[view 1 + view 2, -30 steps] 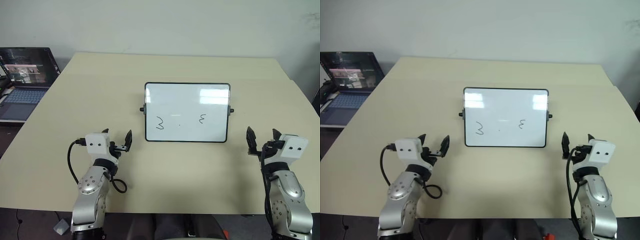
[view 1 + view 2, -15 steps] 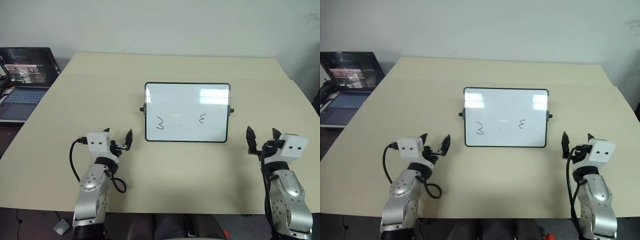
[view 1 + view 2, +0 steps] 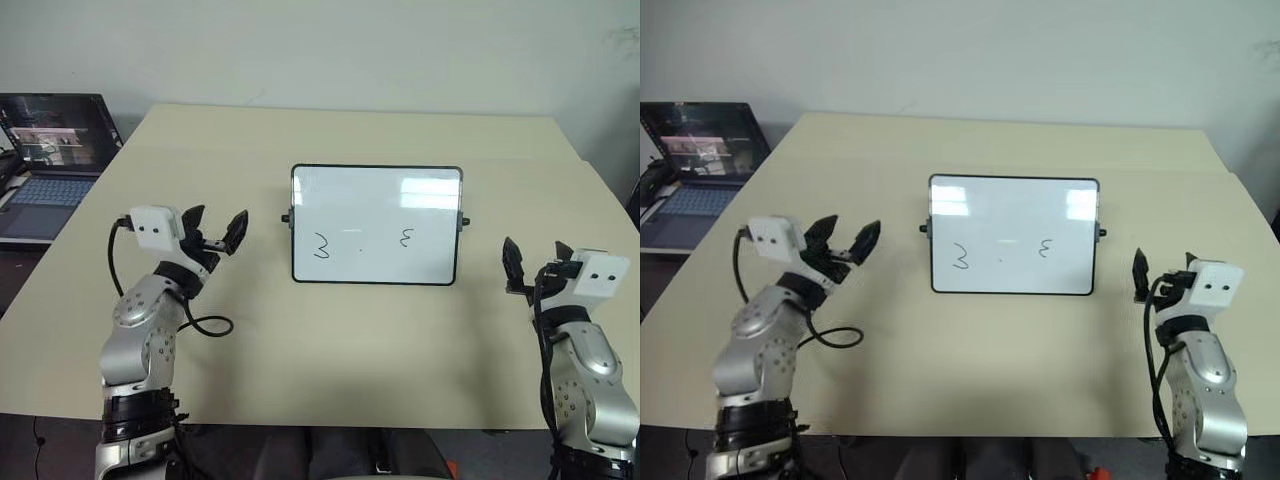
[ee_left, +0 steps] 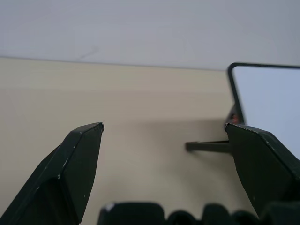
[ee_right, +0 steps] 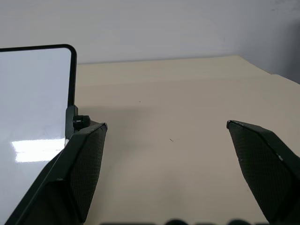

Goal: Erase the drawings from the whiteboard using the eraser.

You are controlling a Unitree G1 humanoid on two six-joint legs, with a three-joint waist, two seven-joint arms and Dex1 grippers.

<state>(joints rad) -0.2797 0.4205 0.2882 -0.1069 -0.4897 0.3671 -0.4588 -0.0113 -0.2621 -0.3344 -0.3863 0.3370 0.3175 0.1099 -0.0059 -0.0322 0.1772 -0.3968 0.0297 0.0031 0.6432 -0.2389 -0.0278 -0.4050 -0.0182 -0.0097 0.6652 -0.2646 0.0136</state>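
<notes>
The whiteboard (image 3: 376,200) stands propped at the middle of the tan table (image 3: 350,330), its face toward me. The drawings are a "3" (image 3: 321,247), a tiny dot (image 3: 359,247) and a reversed "3" (image 3: 404,239) along its lower half. My left gripper (image 3: 218,222) hangs open above the table to the left of the board, with nothing between its fingers. Right of the board, my right gripper (image 3: 535,255) is open and empty too. The board's edges show in the left wrist view (image 4: 272,93) and the right wrist view (image 5: 33,93). The eraser is out of view.
An open laptop (image 3: 50,150) sits on a lower surface off the table's left edge. A pale wall rises behind the table's far edge. The board has a black knob on each side (image 3: 285,218) and a stand behind it.
My left arm has lifted, carrying its open gripper up and to the left, away from the table's near edge. The right gripper has risen slightly. The board has not moved.
</notes>
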